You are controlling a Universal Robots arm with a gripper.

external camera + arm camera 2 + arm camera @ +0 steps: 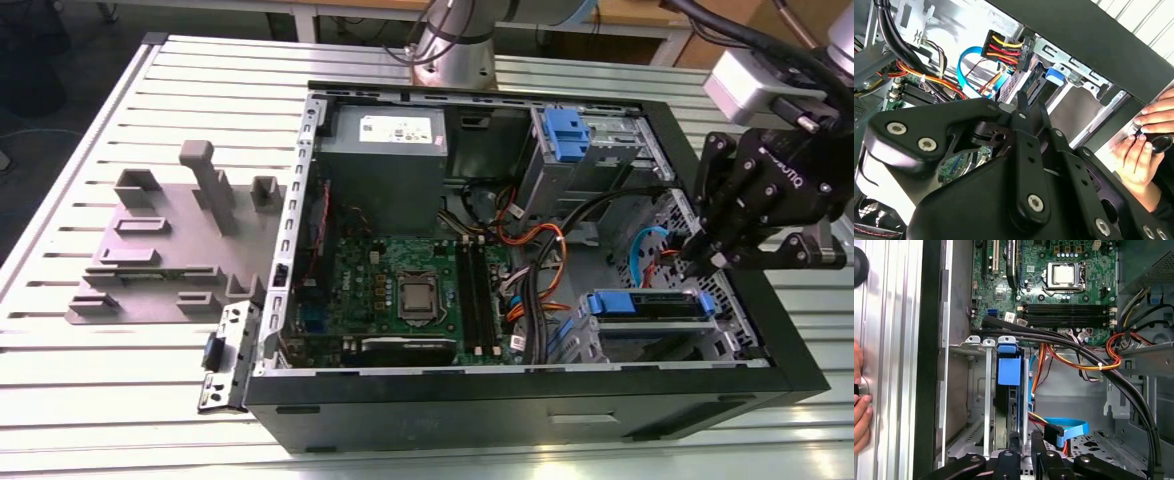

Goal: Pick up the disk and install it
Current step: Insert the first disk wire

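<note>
The disk (pixel 650 304) lies in the drive bay at the front corner of the open computer case (pixel 534 400), on the exterior view's right. Its blue carrier frame faces up. In the first wrist view the disk (pixel 1008 371) sits edge-on between the bay's metal rails, and in the second wrist view its blue frame (pixel 1053 75) shows past the fingertips. My gripper (pixel 697 265) hangs just above the bay's right end, close to the case wall. It is slightly open with nothing between its fingers in both wrist views (pixel 1030 107) (pixel 1024 454).
Orange, black and blue cables (pixel 1089 357) run across the case beside the bay. The motherboard (pixel 407 290) and grey power supply (pixel 383 140) fill the left half. A grey fixture (pixel 174 245) stands on the table. A person's hand (pixel 1139 150) rests outside the case wall.
</note>
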